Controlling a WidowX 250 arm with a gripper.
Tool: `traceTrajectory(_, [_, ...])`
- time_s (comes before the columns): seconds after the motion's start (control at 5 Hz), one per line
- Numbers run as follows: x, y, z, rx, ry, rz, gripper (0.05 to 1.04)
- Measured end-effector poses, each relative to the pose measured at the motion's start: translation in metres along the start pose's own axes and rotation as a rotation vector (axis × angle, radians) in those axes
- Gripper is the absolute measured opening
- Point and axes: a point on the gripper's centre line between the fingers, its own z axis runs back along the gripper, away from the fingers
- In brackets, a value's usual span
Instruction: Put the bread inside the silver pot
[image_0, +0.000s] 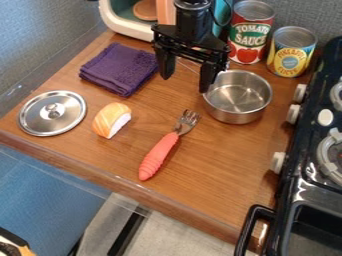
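A brown wood-grain bench (220, 165) stood between a gray wall (53, 30) and a black toy stove (294, 187), whose pale knobs (292, 114) faced the work surface. The toy bread (109, 120), orange-striped with a white side, lay on the bare wood between a round metal lid (37, 121) and a coral-handled fork (158, 157), outside the silver pot (234, 117). The black end effector (185, 84) hung over the far half of the bench, its fingers spread with nothing between them, one beside a folded purple cloth (120, 67) and the other by the pot's rim in the view. Two cans, one red-labeled (250, 37) and one yellow and blue (292, 54), stood upright behind the pot. A white, round-cornered box (123, 22) with a teal interior occupied the far edge. Below the bench's near edge, a blue surface (40, 185) spread at left, beside a pale gray area (184, 235).
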Motion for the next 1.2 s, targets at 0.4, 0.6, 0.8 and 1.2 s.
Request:
traceTrajectory(0.4, [-0.032, 0.016, -0.008, -0.042, 0.018, -0.026, 1.001])
traceTrajectory(0.6, [-0.049, 0.039, -0.008, -0.040, 0.009, -0.067, 1.001])
traceTrajectory(0.8, [-0.061, 0.066, -0.013, -0.018, 0.007, -0.088, 1.001])
traceTrajectory(1.2, [-0.071, 0.085, -0.030, 0.035, -0.017, -0.121, 1.001])
